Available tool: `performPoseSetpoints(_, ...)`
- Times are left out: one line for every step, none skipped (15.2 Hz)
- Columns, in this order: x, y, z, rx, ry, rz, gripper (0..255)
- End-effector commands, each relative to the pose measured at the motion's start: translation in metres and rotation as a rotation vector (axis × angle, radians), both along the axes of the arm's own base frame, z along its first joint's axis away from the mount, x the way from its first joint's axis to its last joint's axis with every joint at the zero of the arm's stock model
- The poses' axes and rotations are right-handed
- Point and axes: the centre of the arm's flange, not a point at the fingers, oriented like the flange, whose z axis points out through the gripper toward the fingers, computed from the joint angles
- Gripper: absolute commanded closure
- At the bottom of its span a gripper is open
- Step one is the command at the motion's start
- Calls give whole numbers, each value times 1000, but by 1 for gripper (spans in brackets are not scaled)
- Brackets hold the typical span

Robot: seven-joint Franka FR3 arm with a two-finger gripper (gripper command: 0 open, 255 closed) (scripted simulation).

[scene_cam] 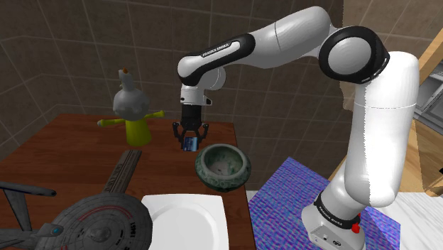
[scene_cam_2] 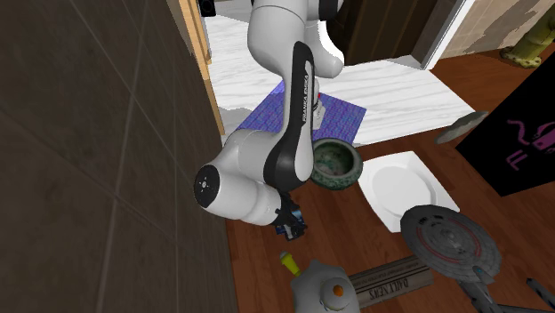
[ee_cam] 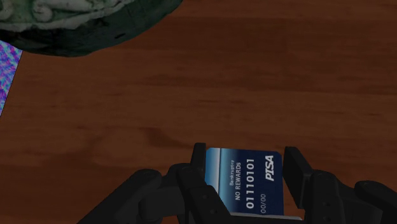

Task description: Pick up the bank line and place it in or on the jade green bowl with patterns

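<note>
Big white Franka arm (scene_cam: 284,42) reaches out over the brown wooden table (scene_cam: 71,149), with "FRANKA EMIKA" printed along its link.

The green patterned bowl (scene_cam: 223,166) sits near the table's right edge in the shoulder view, just far of a white square plate (scene_cam: 186,220).

The black gripper (scene_cam: 190,138) hangs low over the wood, just beside the bowl's far-left rim and not above it. Its 2 fingers are clamped on the blue bank card (ee_cam: 245,181), 1 on each long edge. So the card's long axis runs down along the fingers, with its printed face toward the wrist camera.

The bit that matters, I reckon: the bowl lies to the right of the hand and a little nearer the stand in the shoulder view. The card probably has to go up over the rim and across before letting go. I can't tell whether its lower end touches the table.

The card reads "NO REWARDS", "01110101", "PISA" and "00/00". There's a smaller line above those that I can't make out.
</note>
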Motion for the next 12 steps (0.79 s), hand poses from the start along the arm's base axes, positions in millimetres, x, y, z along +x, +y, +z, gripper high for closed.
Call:
performPoseSetpoints(0,0,0,0,0,0,255)
performPoseSetpoints(0,0,0,0,0,0,255)
performPoseSetpoints(0,0,5,0,0,0,255)
performPoseSetpoints(0,0,10,0,0,0,255)
performPoseSetpoints(0,0,16,0,0,0,255)
performPoseSetpoints(0,0,21,0,0,0,255)
performPoseSetpoints(0,0,26,0,0,0,255)
performPoseSetpoints(0,0,31,0,0,0,255)
performPoseSetpoints(0,0,37,0,0,0,255)
performPoseSetpoints(0,0,42,0,0,0,255)
performPoseSetpoints(0,0,47,0,0,0,255)
performPoseSetpoints(0,0,53,0,0,0,255)
